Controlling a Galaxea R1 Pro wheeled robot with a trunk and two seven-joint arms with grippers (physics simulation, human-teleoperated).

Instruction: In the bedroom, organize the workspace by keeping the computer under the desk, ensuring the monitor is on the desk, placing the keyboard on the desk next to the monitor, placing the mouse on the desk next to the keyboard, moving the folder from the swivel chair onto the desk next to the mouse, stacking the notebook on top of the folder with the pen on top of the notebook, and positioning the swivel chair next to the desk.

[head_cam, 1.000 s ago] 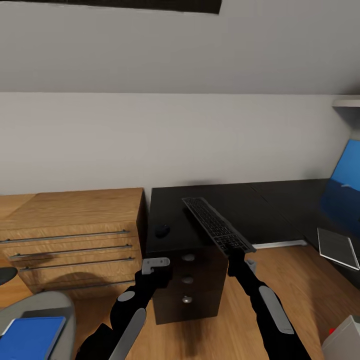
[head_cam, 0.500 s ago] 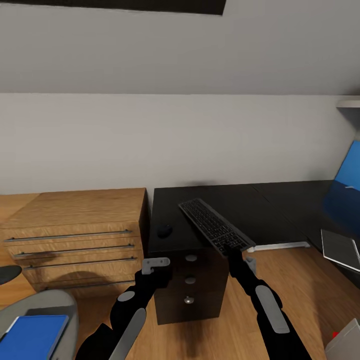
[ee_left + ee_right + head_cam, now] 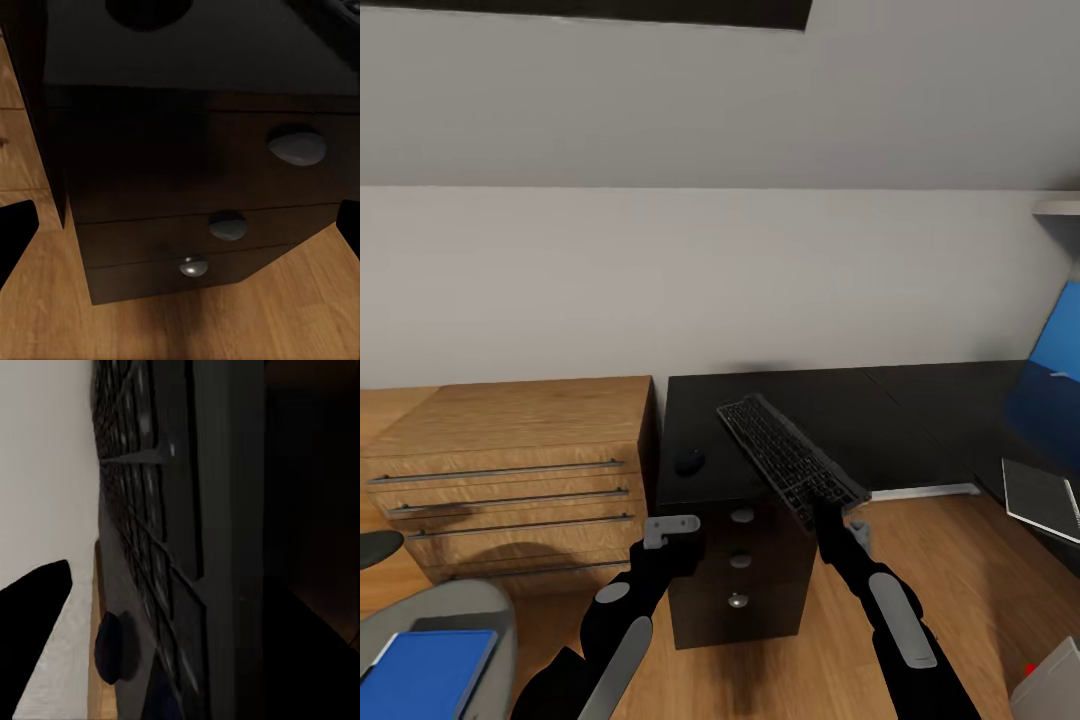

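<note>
Since a moment ago the slim black-keyed keyboard [image 3: 792, 462] has tilted steeper, loose in the open right gripper [image 3: 828, 512] above the glossy black desk [image 3: 880, 410]; rounded mouse [image 3: 689, 461] rests there; left gripper [image 3: 672, 531] is spread wide by the round knobs [image 3: 298, 148]

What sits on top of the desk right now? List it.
On the desk: the mouse near its left edge, and a notebook at far right. The keyboard is tilted over it, loose in the open right gripper. Anything beneath the keyboard is hidden.
</note>
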